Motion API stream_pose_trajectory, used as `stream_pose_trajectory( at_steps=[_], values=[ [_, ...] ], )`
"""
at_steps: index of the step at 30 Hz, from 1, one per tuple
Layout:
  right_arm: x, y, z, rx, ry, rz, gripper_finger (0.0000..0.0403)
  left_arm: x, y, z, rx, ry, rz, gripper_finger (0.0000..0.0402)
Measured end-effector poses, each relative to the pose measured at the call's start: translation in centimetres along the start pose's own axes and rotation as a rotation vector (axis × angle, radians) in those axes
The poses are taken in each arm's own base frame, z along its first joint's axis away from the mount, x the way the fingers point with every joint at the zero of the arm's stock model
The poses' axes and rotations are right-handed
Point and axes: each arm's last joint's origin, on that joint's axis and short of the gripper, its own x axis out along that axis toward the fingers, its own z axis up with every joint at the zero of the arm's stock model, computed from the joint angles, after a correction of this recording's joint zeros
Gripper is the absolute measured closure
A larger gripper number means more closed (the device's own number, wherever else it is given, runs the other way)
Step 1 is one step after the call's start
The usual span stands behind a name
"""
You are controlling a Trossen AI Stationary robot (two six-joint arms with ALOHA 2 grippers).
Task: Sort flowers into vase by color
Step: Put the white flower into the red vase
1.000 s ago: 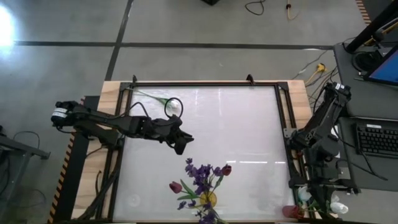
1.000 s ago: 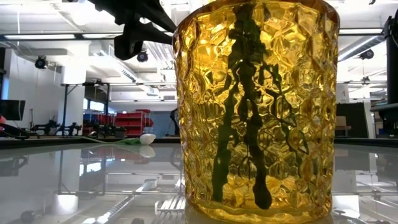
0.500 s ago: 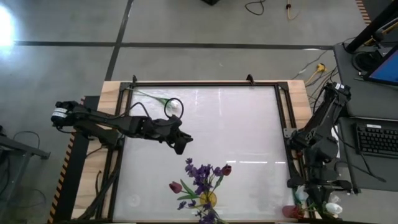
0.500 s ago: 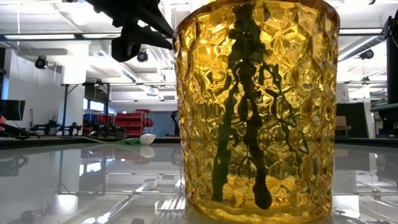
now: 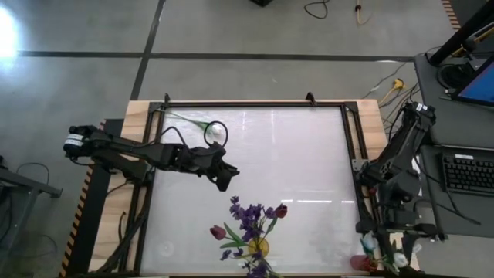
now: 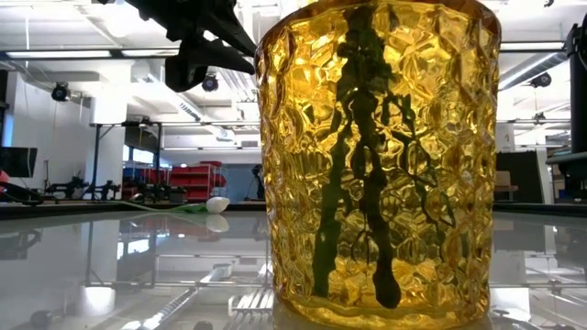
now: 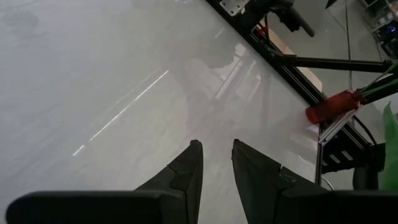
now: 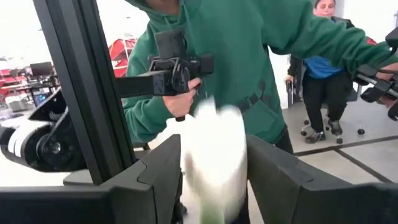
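Note:
A yellow glass vase stands near the table's near edge and fills the low view. It holds purple sprigs and dark red buds. One white tulip lies flat on the table at the far left, its bud showing in the low view. My left gripper hovers above the table's middle, fingers a narrow gap apart, with nothing between them. My right gripper is beyond the near right corner, open, with a blurred white bud between its fingers. My right gripper has its fingers on either side of the blurred white bud. I cannot tell whether they touch it. The stem below the bud is hidden.
Beyond the table's near right corner is a red thing with green stems beside it, also seen in the left wrist view. A person in a green hoodie stands close behind my right gripper. A black frame rims the table.
In the low view my left gripper has tipped a little, its fingers now slanting more toward the vase. The white shapes under my right gripper, beyond the near right corner, have shifted slightly.

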Motion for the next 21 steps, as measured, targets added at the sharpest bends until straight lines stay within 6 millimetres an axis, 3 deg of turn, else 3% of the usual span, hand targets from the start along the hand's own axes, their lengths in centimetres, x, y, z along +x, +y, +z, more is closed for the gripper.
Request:
stream_pose_trajectory(
  at_steps=[8, 21],
  values=[
    [0.0, 0.2, 1.9, 0.072, 0.127, -0.051, 0.022, 0.0, 0.0, 0.0, -0.003, 0.0, 0.0, 0.0325],
    [-0.6, 0.8, 6.8, 0.061, 0.121, -0.278, 0.0204, 0.1, 0.5, 0.6, -0.021, -0.074, 0.069, 0.0325]
  ],
)
